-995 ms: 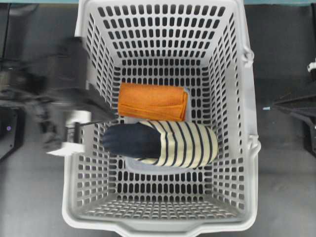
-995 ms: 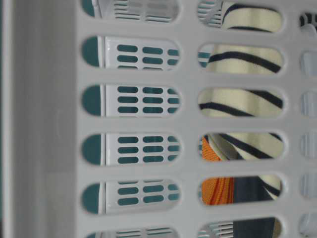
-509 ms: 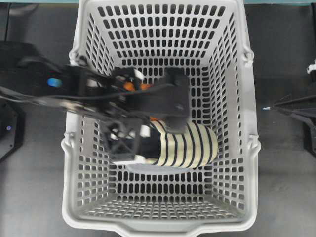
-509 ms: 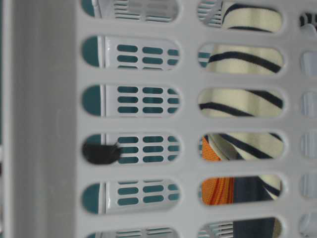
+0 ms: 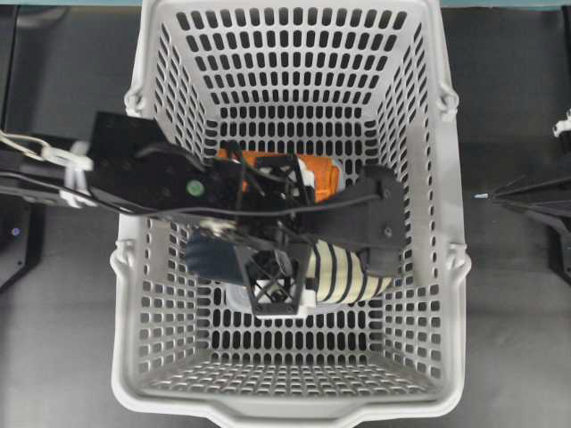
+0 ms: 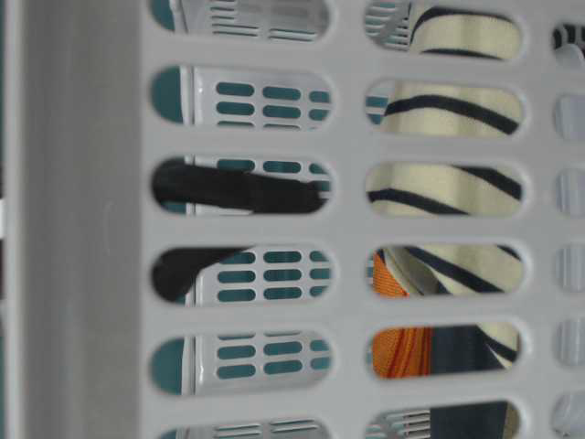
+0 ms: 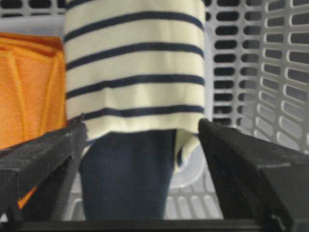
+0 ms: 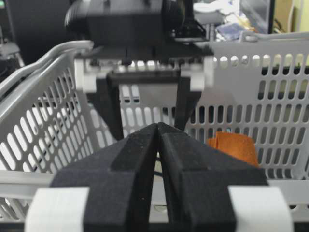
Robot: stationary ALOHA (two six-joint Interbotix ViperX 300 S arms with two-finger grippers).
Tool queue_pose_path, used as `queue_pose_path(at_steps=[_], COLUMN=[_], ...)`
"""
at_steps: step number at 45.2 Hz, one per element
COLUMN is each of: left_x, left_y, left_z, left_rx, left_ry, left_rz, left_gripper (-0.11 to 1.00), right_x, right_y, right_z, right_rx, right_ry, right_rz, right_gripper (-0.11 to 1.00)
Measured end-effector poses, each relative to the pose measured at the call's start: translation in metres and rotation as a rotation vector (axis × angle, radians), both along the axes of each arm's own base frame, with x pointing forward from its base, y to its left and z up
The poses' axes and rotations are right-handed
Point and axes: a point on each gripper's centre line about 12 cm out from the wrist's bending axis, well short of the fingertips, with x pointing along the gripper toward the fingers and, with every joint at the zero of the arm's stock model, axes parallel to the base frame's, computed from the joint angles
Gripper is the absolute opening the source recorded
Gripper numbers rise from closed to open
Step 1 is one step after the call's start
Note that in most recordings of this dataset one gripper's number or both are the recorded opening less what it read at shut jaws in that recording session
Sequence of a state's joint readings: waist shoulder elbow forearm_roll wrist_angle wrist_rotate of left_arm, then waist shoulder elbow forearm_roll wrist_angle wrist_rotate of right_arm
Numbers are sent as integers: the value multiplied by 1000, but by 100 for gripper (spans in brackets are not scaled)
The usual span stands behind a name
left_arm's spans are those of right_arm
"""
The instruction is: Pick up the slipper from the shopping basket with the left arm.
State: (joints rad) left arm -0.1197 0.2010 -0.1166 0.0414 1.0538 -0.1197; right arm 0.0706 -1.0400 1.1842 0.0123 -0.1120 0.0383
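Left gripper [image 7: 140,145]: jaws spread wide, one black finger at either side of the slipper's [image 7: 133,87] navy heel section, touching nothing visible. In the wrist view the striped toe lies toward 12 o'clock, the navy part toward 6 o'clock, and the folded orange cloth [image 7: 29,87] at 9 o'clock of the slipper.

Left arm [image 5: 152,183]: enters the overhead view from 9 o'clock, crosses the basket's left rim and dips steeply into the interior, its lattice-framed gripper pointing down over the middle of the slipper.

Right gripper [image 8: 158,145]: jaws pressed together, tips meeting, holding nothing; it sits outside the shopping basket [image 5: 428,178] at 3 o'clock, level and aimed toward the basket wall.

Count: one slipper, one orange cloth, one clear plastic container, one grey slotted basket, two arms. The slipper lies on a clear plastic container near the basket's centre, toe toward 3 o'clock in the overhead view, the cloth just beside it at 12 o'clock. The basket stands on a dark bench [image 5: 508,339].
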Motion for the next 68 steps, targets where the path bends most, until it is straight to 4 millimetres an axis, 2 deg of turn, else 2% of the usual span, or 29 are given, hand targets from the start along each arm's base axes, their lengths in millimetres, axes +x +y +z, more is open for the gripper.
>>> queue_pose_path(at_steps=[9,15,20,22,32,35,46,56,61,64,68], left_x=[14,16,14,13,13,14,10,4,2,3,7], left_y=[-2,-2,-2,-1,0,2,6,14,14,14,14], left_z=[-32,-58,-67,-69,-66,-57,2,79,112,121,119], left_rx=[1,3,4,8,9,7,8,7,2,0,0], left_ry=[3,34,44,49,49,38,38,30,-5,-14,1], left_rz=[-6,-5,-5,-11,-12,-5,10,36,40,41,45], left_gripper=[91,90,84,76,15,6,5,5,5,5,5], right_x=[0,0,-1,-1,-1,-1,-1,-1,-1,-1,-1], right_y=[0,0,0,0,0,0,0,0,0,0,0], right_z=[-3,-3,-4,-6,-7,-7,-7,-7,-7,-7,-6], right_rx=[1,4,5,4,5,5,5,5,5,5,5], right_ry=[8,6,11,14,17,17,17,17,17,16,14], right_rz=[0,1,0,1,1,0,1,1,1,1,0], right_gripper=[0,0,0,0,0,0,0,0,0,0,0])
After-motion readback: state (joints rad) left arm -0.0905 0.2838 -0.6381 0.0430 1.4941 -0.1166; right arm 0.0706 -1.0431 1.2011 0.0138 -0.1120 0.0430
